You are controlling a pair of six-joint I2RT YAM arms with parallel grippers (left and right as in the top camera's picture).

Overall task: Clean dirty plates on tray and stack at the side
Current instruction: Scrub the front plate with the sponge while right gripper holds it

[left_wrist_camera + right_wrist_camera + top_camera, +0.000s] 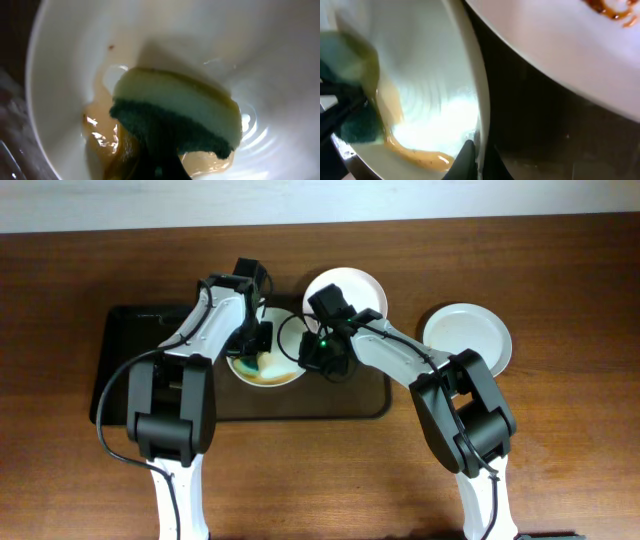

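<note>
My left hand (pixel 258 345) is clenching the sponge (pixel 180 107), long axis lying across its blurred fingers (pixel 160 162), inside the dirty plate (pixel 60 75). My right hand (pixel 477 156) is pinching that rim, fingertips (pixel 466 159) cropped.

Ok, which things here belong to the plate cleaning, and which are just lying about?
Part of the job:
- smeared plate, held at its rim by the right gripper
- sponge in the left gripper
- second plate
- third plate, off the tray
- tray

Lying about:
- nothing visible; only the table
</note>
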